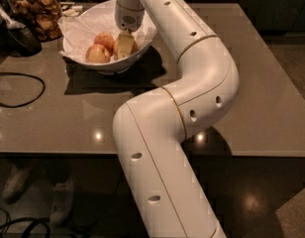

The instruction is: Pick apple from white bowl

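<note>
The white bowl [78, 47], lined with crumpled white paper, stands at the back left of the table. Three reddish-orange apples lie in it. My gripper [124, 44] reaches down from above into the right side of the bowl and sits on the right-hand apple [134, 46], which it mostly hides. Two other apples lie just left of it: one at the front left [97, 54] with a pale blush, one behind it [106, 39]. I cannot tell which is the largest.
A glass jar of brown snacks [37, 11] stands left of the bowl, with a dark object [19, 36] in front of it. A black cable [24, 90] loops on the grey table [261, 83]. My white arm [192, 98] crosses the table's middle.
</note>
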You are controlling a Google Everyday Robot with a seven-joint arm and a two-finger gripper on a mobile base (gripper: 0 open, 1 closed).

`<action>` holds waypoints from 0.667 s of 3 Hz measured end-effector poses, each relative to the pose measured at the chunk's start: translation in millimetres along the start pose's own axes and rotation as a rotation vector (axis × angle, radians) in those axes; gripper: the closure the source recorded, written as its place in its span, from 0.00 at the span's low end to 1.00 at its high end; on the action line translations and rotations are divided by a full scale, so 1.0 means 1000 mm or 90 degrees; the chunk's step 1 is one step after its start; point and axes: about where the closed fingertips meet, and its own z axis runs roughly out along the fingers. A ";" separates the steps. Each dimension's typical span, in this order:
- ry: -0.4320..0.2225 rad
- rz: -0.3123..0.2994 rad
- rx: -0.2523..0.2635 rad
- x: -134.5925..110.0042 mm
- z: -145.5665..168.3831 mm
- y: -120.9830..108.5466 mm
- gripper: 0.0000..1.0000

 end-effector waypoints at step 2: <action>0.000 0.000 0.000 0.000 0.000 0.000 0.71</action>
